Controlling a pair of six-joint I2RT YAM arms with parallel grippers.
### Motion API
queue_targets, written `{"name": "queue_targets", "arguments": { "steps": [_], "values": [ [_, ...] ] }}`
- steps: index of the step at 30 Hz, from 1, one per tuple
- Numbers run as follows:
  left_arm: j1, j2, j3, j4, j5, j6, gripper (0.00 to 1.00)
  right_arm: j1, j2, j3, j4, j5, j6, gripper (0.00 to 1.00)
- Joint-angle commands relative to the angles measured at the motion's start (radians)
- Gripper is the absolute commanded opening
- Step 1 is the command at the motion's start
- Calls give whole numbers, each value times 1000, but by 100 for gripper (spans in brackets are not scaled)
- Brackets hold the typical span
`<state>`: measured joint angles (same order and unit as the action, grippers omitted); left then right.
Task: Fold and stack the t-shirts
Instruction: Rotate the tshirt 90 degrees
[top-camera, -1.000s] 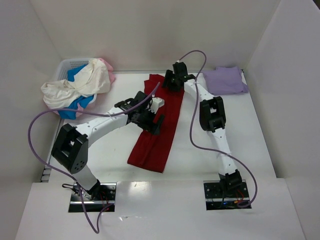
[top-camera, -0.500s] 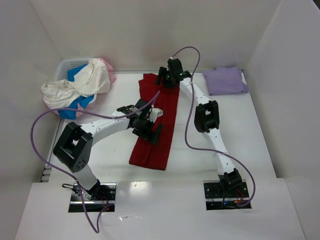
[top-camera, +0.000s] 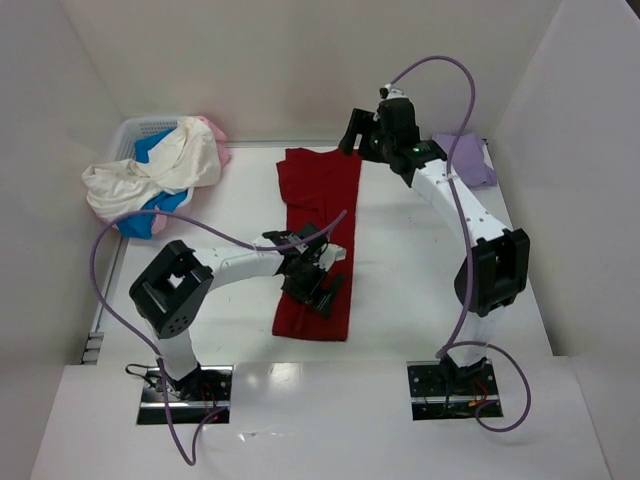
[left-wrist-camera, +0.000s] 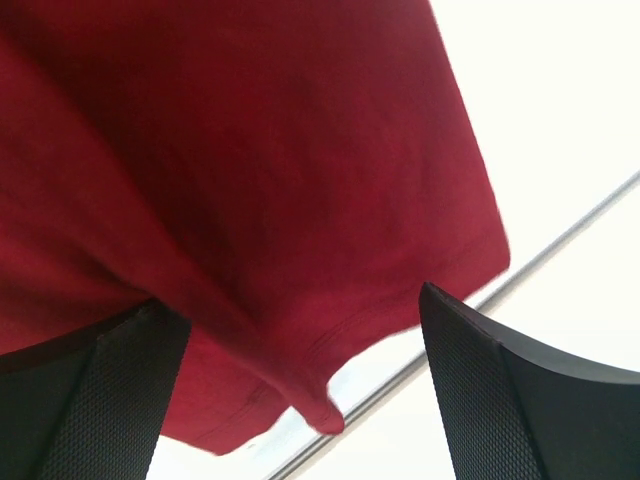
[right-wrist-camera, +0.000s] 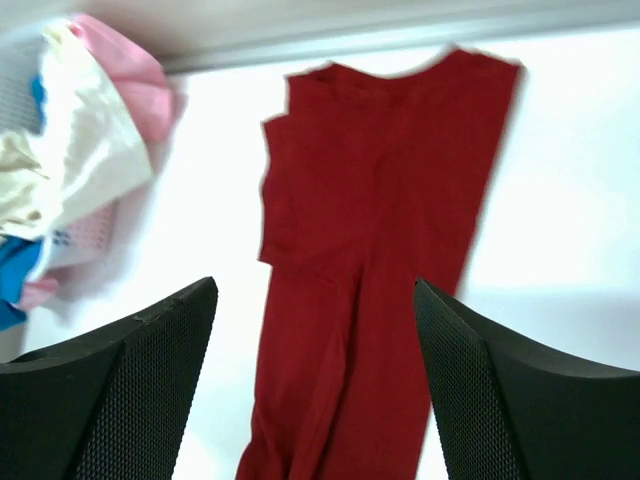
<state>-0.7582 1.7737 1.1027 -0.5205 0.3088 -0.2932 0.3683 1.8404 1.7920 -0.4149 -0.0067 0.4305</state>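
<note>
- My left arm stretches low across the table, left gripper (top-camera: 318, 283) fingers spread wide over the near end of the dark red t-shirt (top-camera: 320, 195), a long strip mid-table.
- The right gripper (right-wrist-camera: 315, 290) hovers over the far end, fingers apart and empty.
- I cannot tell whether the left fingers touch cloth.
- The right arm half hides the lavender t-shirt (top-camera: 472, 165).
- A heap of t-shirts (top-camera: 165, 170) spills from the white basket (top-camera: 138, 126).

top: overhead, whole table (top-camera: 400, 270) | wrists: looking down | shared: dark red t-shirt (top-camera: 320, 200)
</note>
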Motion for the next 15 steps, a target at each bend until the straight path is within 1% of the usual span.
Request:
{"name": "queue_targets", "arguments": {
  "steps": [1,4,7,10,12,13,15],
  "values": [
    [-70,75,0,43,125,-46,100,-20,-47,-179,60,36,-4,85],
    [-92,84,11,91,170,-70,100,-29,-110,-270,88,47,7,85],
    [-104,75,11,94,161,-121,100,-63,-161,-338,99,37,16,85],
    [-104,23,11,51,92,-145,100,-63,-196,-378,99,37,16,85],
    [-104,-69,11,30,23,-182,100,-63,-226,-416,99,27,16,85],
    [-104,-69,11,30,1,-182,100,-63,-237,-431,99,8,16,85],
    [-104,-146,40,-2,-72,-210,100,-63,-276,-515,125,-31,16,85]
  ]
}}
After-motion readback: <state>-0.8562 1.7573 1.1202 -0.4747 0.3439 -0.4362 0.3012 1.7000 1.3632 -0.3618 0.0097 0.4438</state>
